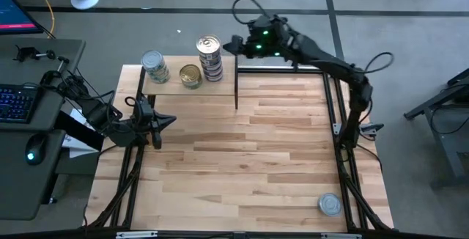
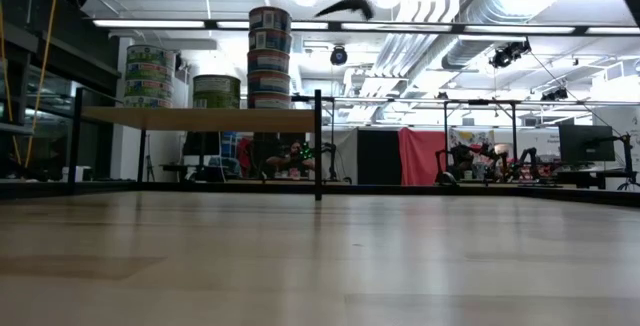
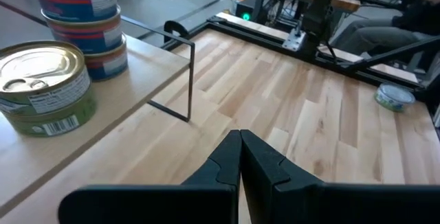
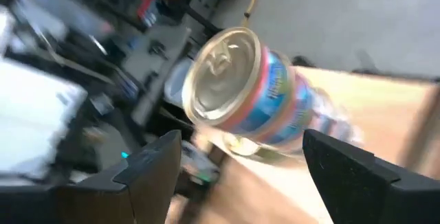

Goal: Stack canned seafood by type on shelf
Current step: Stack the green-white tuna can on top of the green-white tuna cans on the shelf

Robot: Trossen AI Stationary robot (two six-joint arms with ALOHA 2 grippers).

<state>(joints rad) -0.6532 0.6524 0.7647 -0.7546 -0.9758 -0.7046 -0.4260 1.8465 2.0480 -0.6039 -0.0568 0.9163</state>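
Observation:
The shelf point(image 1: 220, 89), a small light-wood board on black uprights, stands at the table's far left. Three lots of canned seafood rest on it: a short stack point(image 1: 154, 67), a gold-topped stack of two tins, and a tall stack of silver-topped tins point(image 1: 209, 57). In the right wrist view the tall stack's top point(image 4: 227, 86) shows beyond the open fingers. My right gripper point(image 1: 233, 46) hovers open just right of that stack's top, apart from it. My left gripper point(image 1: 165, 120) is shut and empty over the table in front of the shelf's left end.
One loose tin point(image 1: 330, 204) lies on the tabletop near the front right corner, also seen in the left wrist view point(image 3: 394, 97). The shelf's black uprights point(image 1: 236, 85) stand at both its ends. A desk with a keyboard point(image 1: 15, 103) sits left of the table.

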